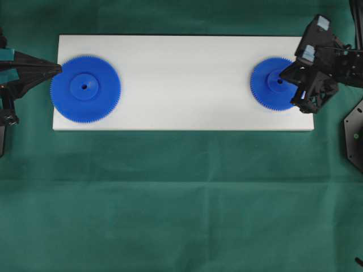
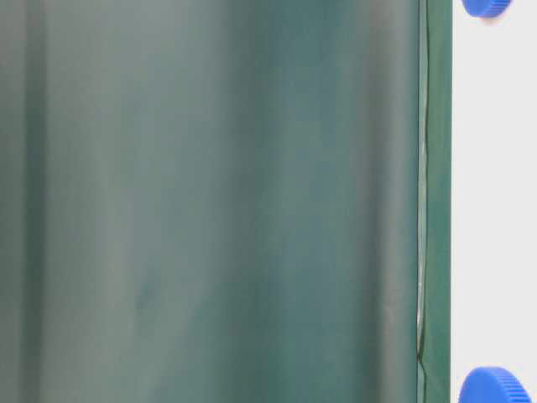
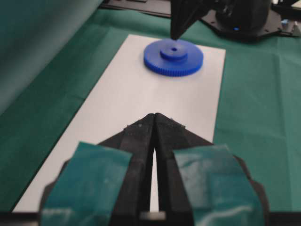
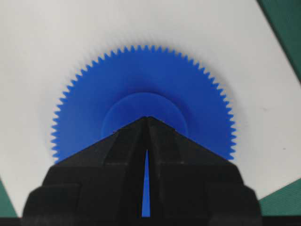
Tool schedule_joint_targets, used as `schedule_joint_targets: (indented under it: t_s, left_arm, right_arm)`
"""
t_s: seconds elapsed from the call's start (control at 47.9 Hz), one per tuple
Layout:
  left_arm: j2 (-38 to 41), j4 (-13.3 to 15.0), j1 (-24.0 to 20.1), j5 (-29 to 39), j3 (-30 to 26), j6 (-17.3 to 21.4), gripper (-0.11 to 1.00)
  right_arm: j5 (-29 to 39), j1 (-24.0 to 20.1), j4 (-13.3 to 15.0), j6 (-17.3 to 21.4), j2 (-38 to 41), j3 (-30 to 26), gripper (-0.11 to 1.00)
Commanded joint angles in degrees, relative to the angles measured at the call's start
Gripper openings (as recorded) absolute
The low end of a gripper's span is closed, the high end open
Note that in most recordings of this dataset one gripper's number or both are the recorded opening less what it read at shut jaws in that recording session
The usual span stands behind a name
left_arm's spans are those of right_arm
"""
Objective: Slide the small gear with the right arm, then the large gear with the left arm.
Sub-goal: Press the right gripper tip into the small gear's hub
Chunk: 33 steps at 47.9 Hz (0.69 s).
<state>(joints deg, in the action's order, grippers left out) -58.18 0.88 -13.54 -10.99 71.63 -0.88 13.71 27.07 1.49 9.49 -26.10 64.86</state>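
The large gear [image 1: 85,88] lies flat at the left end of the white board [image 1: 181,85]. My left gripper [image 1: 59,68], black with teal patches, is shut, its tip at the gear's upper left rim; its closed tip [image 3: 154,115] hangs over the board. At the right end lies the small gear [image 1: 272,84] [image 3: 173,57] [image 4: 141,89]. My right gripper [image 1: 282,75] [image 4: 147,117] is shut, with its point over the gear's raised hub and the centre hole hidden beneath it. From the left wrist, its tip [image 3: 175,34] stands just above that hub.
Green cloth [image 1: 181,198] covers the table around the board. A long stretch of bare board separates the two gears. The right arm's black base [image 1: 353,136] sits at the right edge. At table level, two blue gear edges [image 2: 493,386] [image 2: 485,7] show.
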Motion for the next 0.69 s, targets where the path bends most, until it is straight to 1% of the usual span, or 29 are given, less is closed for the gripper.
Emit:
schedule_joint_targets:
  t_s: [0.0,0.125,0.355,0.669]
  left_arm:
    - [0.53,0.09,-0.18,-0.35,-0.53,-0.09,-0.01]
    - [0.35,0.09,-0.18,-0.35,-0.35,-0.09,-0.01]
    - [0.18,0.09,-0.18,-0.26,0.09,-0.09,-0.01]
    - [0.18,0.09,-0.18,-0.35,0.09,-0.09,-0.01]
  right_arm:
    - [-1.76,0.18,0.09,0.00,1.32,-1.14,0.50]
    - [-2.72,0.18,0.09,0.00,3.25,-1.14,0.50]
    - [-2.37,0.35,0.09,0.00,5.36,-1.32,0.50]
    - [-0.88,0.44,0.09,0.00,5.36,-1.85,0.50]
